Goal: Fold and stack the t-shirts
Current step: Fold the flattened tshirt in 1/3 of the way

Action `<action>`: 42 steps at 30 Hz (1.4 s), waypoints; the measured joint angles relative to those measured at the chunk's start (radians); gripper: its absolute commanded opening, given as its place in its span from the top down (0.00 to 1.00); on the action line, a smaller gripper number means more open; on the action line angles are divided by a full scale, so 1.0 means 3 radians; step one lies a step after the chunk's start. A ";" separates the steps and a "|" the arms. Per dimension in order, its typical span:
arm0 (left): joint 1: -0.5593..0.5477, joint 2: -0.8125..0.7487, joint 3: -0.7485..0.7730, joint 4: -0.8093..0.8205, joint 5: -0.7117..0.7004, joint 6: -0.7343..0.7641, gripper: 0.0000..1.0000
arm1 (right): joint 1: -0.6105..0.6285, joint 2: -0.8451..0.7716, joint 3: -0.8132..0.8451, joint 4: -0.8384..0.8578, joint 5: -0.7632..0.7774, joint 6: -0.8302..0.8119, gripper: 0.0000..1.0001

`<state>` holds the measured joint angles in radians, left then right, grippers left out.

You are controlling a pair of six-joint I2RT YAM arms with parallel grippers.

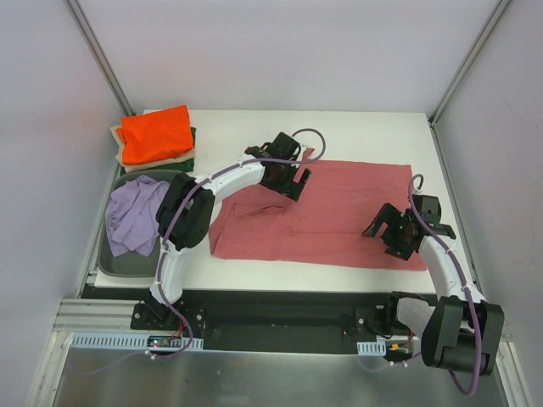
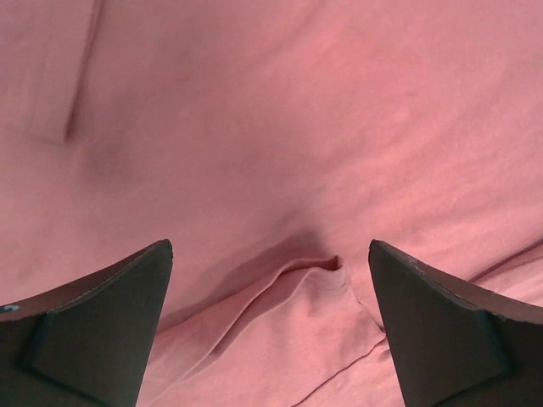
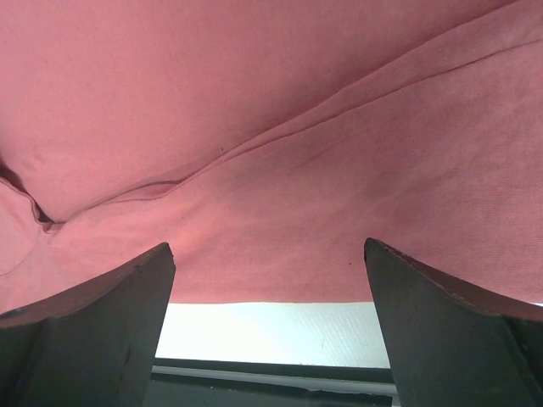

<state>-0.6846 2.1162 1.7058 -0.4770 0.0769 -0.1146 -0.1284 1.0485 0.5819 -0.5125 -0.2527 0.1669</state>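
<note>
The dusty rose-red t-shirt (image 1: 331, 212) lies spread on the white table. My left gripper (image 1: 288, 180) hovers over its upper left part, open and empty; the left wrist view shows a raised fold (image 2: 322, 280) of the shirt between the jaws. My right gripper (image 1: 392, 231) is open and empty over the shirt's lower right; the right wrist view shows the shirt's near hem (image 3: 271, 292) between the jaws. A bright orange shirt (image 1: 154, 134) tops a folded stack with beige (image 1: 119, 153) and dark green (image 1: 185, 159) ones at the back left. A lavender shirt (image 1: 134, 214) lies crumpled in the bin.
The grey plastic bin (image 1: 119, 263) stands at the table's left edge, beside the left arm. The table's near edge (image 3: 271, 365) and a black rail lie just below the shirt's hem. White walls enclose the table.
</note>
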 measured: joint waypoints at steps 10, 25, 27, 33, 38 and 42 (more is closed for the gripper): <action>0.0056 -0.1350 -0.1743 0.0465 -0.0131 -0.0680 0.01 | 0.0000 0.0001 -0.0008 0.0027 -0.0102 -0.0011 0.04; 0.0062 -0.1235 -0.2285 0.1403 -0.0005 -0.1214 0.01 | 0.0000 0.0041 -0.0015 0.0037 -0.0195 -0.0033 0.04; 0.0076 -0.1102 -0.2068 0.1382 -0.0206 -0.1162 0.01 | 0.0000 0.0041 -0.0015 0.0037 -0.0198 -0.0038 0.04; 0.0324 -0.0696 -0.1466 0.1240 -0.0584 -0.0964 0.01 | 0.0000 0.0045 -0.0015 0.0036 -0.0210 -0.0050 0.04; 0.0463 -0.0454 -0.1123 0.1054 -0.0731 -0.0835 0.01 | 0.0000 0.0053 -0.0015 0.0034 -0.0206 -0.0052 0.04; 0.0445 -0.0481 -0.1108 0.0968 -0.0730 -0.0792 0.01 | 0.0000 0.0053 -0.0015 0.0034 -0.0197 -0.0067 0.04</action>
<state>-0.5510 1.9720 1.3735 -0.1867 -0.1421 -0.3523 -0.1284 1.0645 0.5774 -0.5022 -0.3119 0.1467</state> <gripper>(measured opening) 0.990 0.959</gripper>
